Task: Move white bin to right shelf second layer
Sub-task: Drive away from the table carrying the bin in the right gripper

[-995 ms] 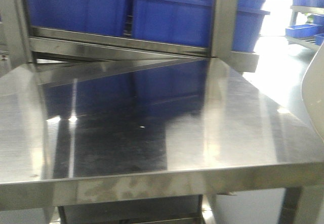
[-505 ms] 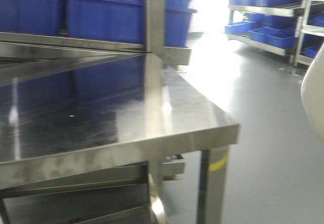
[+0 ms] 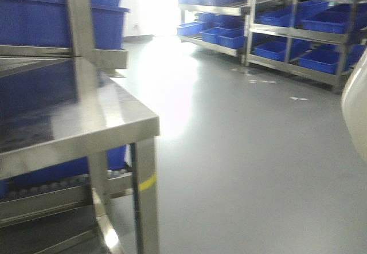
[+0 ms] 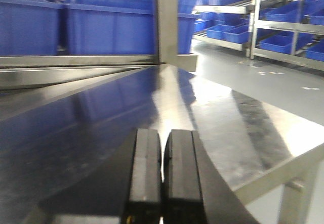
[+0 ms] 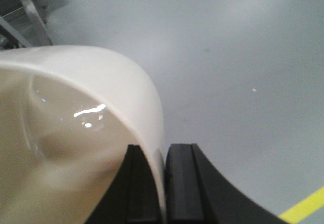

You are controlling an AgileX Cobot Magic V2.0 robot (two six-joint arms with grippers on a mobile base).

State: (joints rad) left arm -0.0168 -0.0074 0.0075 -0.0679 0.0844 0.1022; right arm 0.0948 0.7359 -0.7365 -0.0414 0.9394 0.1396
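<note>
White plastic bin (image 5: 76, 133) hangs beyond the bench (image 4: 228, 113), over bare floor (image 5: 243, 42), its wall pinched in your right hand (image 5: 162, 158); your left hand (image 4: 162, 148) is clenched on nothing. Keep the pinch firm and the rim level while crossing to the racks (image 3: 287, 69).

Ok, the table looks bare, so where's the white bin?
The white bin is in the right claw, pinched by its rim over grey floor; the front view shows its edge at far right, beyond the steel table.
</note>
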